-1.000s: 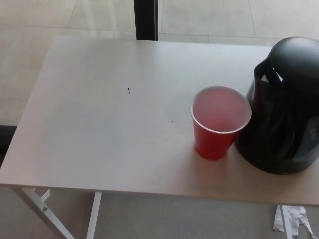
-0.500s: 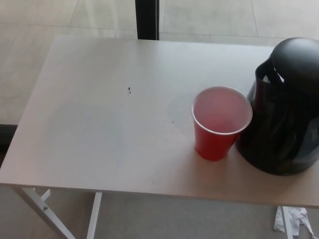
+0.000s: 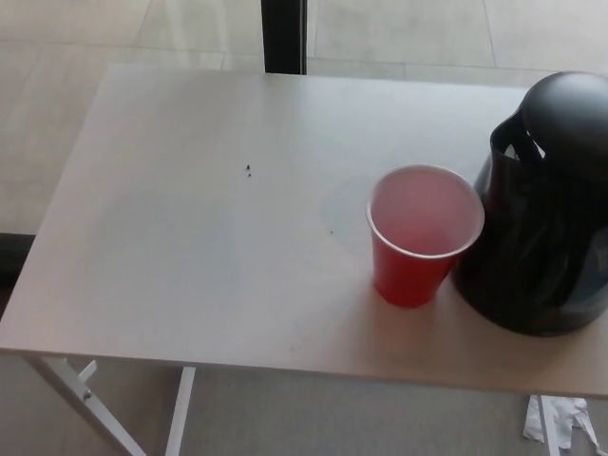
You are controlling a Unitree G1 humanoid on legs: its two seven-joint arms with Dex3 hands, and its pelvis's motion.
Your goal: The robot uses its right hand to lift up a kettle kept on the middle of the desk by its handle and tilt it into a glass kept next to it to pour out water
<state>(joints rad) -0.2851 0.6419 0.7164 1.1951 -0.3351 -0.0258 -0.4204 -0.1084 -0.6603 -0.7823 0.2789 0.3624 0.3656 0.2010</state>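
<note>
Kettle: the black kettle [image 3: 546,218] stood upright on the desk [image 3: 190,247], cut off by the picture's right edge.
Cup: 1 red cup [image 3: 420,235] stood upright just left of the kettle, probably touching its side; the gap was hard to read.
Hands: neither robot hand showed, so their fingers could not be judged.
Desk marks: 2 small dark specks [image 3: 249,171] lay well left of the kettle.
Floor: crumpled paper [image 3: 560,421] lay below the kettle, under the desk edge.

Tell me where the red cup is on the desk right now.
In the head view the red cup stands upright on the right half of the white desk, near its front edge, right beside the black kettle on its right.
</note>
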